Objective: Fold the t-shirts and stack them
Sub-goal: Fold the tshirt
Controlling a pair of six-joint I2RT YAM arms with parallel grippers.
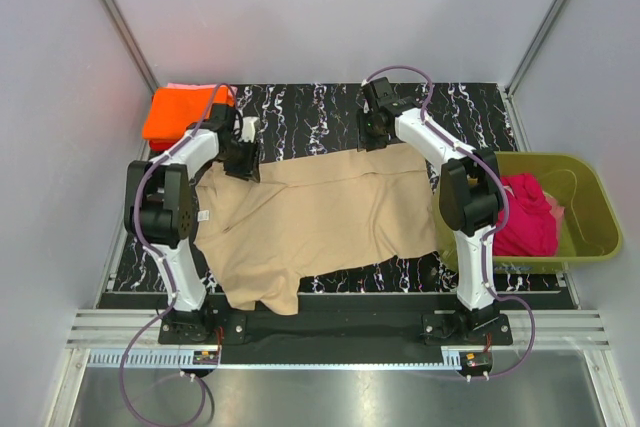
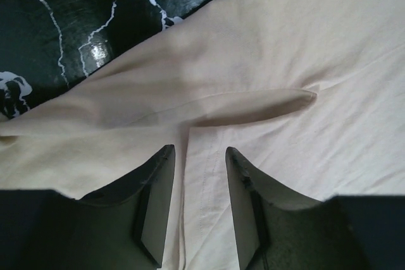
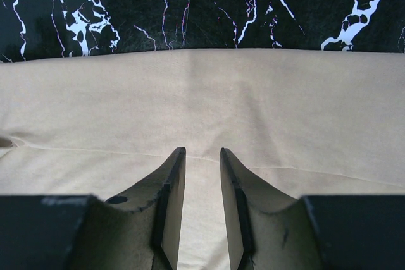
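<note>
Fingers of my left pincer and right pincer stand slightly apart over the tan t-shirt; I cannot tell if they pinch it. That shirt lies spread on the black table, grey walls around it.

— How much clothing is counted?
— Three pieces for certain: one tan t-shirt, one orange t-shirt, one magenta-red t-shirt.
— And what else is seen?
— One olive tub; two arms, left arm and right arm.
</note>
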